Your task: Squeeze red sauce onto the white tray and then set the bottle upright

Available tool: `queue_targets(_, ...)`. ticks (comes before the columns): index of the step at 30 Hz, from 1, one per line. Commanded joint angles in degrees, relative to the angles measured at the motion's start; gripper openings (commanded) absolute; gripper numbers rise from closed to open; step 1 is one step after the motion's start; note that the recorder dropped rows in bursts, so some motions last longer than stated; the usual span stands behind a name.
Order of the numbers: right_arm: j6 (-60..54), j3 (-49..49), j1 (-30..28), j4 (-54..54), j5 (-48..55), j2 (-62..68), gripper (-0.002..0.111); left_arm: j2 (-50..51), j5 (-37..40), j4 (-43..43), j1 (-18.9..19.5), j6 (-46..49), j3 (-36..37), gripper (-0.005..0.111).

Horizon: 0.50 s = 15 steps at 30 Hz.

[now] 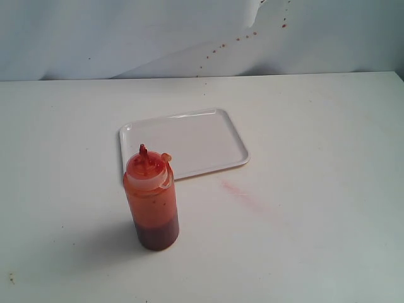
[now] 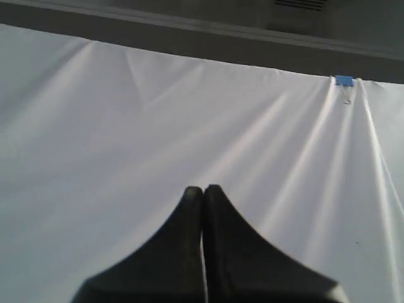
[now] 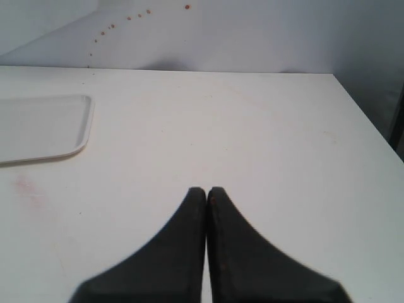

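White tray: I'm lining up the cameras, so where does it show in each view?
Exterior view: white tray centre, just behind the bottle.
Left wrist view: not in it.
Right wrist view: one end, cut off by the frame.
Shared landmark, exterior and right wrist: pale pink smear beside the tray.

Camera set-up: one exterior view, two wrist views.
Exterior: set high, looking down across the table [image 1: 315,240] toward the white backdrop [image 1: 95,38], mid range, with the bottle [image 1: 151,202] nearest and the white tray [image 1: 189,142] behind it. Right wrist: low and near over the table, facing along the right gripper [image 3: 207,192] to the same backdrop; shares with the exterior view one end of the tray, the pink smear [image 3: 25,186] and the red spots [image 3: 129,17]. Left wrist: faces past the left gripper [image 2: 202,190] onto creased white cloth [image 2: 158,126] with a blue clip [image 2: 344,80]; any overlap with the other views cannot be told.
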Motion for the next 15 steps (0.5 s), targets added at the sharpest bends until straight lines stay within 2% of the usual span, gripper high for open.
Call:
queue_targets(1,0.18,0.22,-0.39,0.07,0.0,-0.28,0.0,9.17,-5.16,-5.13,0.1,3.76,-0.49,0.0)
queue_targets(5,0.18,0.22,-0.39,0.07,0.0,-0.28,0.0,21.45,-5.57,2.73,0.1,1.95,-5.56,0.0)
queue_targets(10,0.18,0.22,-0.39,0.07,0.0,-0.28,0.0,36.72,-8.32,11.67,0.1,-1.63,-6.46,0.0)
queue_targets(15,0.18,0.22,-0.39,0.07,0.0,-0.28,0.0,51.06,-24.84,19.61,0.1,-5.48,-3.63,0.0)
